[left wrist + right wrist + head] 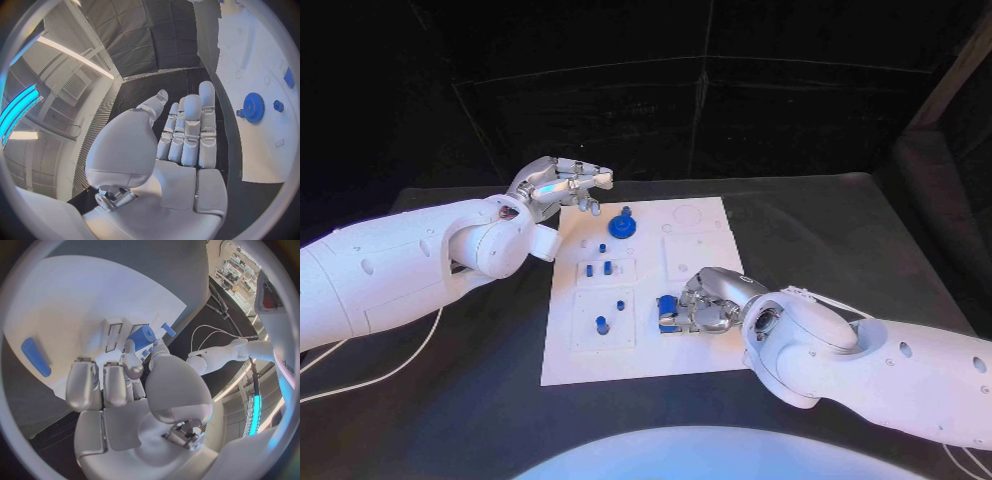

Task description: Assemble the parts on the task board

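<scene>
Task board [646,340], a white rectangular plate, lies flat in the middle of the black table [848,230], its surface marked with shallow outlined recesses. Near its far end stands a blue toothed gear [623,226] with a small blue peg [603,247] just beside it; the left wrist view shows the same gear [254,107] and a small blue piece [278,105] next to it on the white plate. Further toward the robot, two short blue pins [599,269] sit in a recess, and two blue pegs stand in another recess near the board's left edge.

Right hand [700,305] rests over the board's near right part, its fingers curled around a blue block [668,312]; the right wrist view shows a blue part [142,336] at the fingertips [130,365], with an elongated blue piece [35,356] lying apart on the plate. Left hand [560,185] is raised beside the board's far left corner, holding nothing, its fingers [190,127] straight and close together.
</scene>
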Motion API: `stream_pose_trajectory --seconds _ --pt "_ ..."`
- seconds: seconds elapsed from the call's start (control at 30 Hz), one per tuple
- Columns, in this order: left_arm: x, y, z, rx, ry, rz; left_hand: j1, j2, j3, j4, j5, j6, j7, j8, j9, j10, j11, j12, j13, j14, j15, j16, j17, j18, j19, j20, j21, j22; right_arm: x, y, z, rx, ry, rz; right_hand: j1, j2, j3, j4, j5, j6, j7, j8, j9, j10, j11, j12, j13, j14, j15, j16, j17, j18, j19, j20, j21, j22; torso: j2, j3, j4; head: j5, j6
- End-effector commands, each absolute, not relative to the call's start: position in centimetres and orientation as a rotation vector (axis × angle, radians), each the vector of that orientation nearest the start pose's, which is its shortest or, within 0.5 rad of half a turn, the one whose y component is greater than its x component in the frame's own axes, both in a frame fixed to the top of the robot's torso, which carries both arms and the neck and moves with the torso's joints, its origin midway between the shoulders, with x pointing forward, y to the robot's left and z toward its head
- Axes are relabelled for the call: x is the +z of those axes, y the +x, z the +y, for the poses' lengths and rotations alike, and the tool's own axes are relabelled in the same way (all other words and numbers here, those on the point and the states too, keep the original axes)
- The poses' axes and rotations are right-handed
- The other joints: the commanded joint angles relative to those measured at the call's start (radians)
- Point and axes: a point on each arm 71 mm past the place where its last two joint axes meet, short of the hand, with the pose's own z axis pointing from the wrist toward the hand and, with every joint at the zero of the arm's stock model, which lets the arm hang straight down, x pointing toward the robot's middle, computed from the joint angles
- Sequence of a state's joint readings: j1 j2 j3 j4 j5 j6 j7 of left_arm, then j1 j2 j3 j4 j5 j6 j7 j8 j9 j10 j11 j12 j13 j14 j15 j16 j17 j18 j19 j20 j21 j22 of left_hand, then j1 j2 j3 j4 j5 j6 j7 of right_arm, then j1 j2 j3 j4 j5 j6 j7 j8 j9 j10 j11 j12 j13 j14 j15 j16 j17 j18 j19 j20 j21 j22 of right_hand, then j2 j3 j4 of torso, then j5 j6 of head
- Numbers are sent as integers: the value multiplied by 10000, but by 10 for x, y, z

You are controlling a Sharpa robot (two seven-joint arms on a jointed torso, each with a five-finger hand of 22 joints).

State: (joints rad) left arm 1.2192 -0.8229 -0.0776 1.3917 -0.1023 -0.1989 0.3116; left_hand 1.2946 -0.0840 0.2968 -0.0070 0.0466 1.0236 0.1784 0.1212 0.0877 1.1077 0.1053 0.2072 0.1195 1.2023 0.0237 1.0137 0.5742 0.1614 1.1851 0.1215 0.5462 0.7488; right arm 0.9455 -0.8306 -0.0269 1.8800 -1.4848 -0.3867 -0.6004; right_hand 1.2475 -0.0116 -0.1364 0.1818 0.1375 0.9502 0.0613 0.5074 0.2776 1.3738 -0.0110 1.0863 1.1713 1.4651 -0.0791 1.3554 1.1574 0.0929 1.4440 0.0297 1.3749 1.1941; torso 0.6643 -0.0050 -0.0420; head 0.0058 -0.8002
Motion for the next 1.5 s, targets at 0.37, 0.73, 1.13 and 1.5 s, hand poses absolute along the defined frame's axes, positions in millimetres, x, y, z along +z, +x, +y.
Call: stream_pose_trajectory --seconds 0.37,0.73,1.13,1.5 --pt "-193 509 232 -14705 -10354 15515 11 113 -77 -6 16 -61 -11 53 -17 -97 17 65 19 -58 12 -57 -27 205 50 35 -39 -19 -257 368 -127 6005 562 19631 719 216 62 -393 -170 136 10 65 38 63 -50 -58 41 393 -60 -43 -64 -224 63 -66 101 113 8 -7 15 5 -41" --pt "-193 509 234 -14682 -10365 15505 11 113 -77 -6 16 -61 -11 53 -17 -97 17 65 19 -58 12 -57 -27 205 50 35 -39 -19 -253 367 -132 6498 994 19323 407 197 -265 -201 65 -47 83 -73 -11 43 9 -147 12 383 -18 -79 -119 -209 24 -42 53 30 2 6 -1 32 -49" --pt "-192 508 236 -14633 -10377 15448 11 113 -77 -6 16 -61 -11 53 -17 -97 17 65 19 -58 12 -57 -27 205 50 35 -39 -19 -224 367 -176 6845 1744 18392 221 307 -604 103 624 -434 220 -428 -149 -55 126 -346 -80 360 75 -157 -245 -199 -7 33 23 -14 -3 -1 -22 -43 -27" --pt "-192 507 235 -14666 -10360 15436 11 113 -77 -6 16 -61 -11 53 -17 -97 17 65 19 -58 12 -57 -27 205 50 35 -39 -19 -220 373 -227 4863 1619 19329 840 638 -592 -81 1142 -497 354 -1018 -397 -228 228 -848 -398 339 164 -237 -358 -200 -14 122 32 16 -5 -25 -7 -256 -6"
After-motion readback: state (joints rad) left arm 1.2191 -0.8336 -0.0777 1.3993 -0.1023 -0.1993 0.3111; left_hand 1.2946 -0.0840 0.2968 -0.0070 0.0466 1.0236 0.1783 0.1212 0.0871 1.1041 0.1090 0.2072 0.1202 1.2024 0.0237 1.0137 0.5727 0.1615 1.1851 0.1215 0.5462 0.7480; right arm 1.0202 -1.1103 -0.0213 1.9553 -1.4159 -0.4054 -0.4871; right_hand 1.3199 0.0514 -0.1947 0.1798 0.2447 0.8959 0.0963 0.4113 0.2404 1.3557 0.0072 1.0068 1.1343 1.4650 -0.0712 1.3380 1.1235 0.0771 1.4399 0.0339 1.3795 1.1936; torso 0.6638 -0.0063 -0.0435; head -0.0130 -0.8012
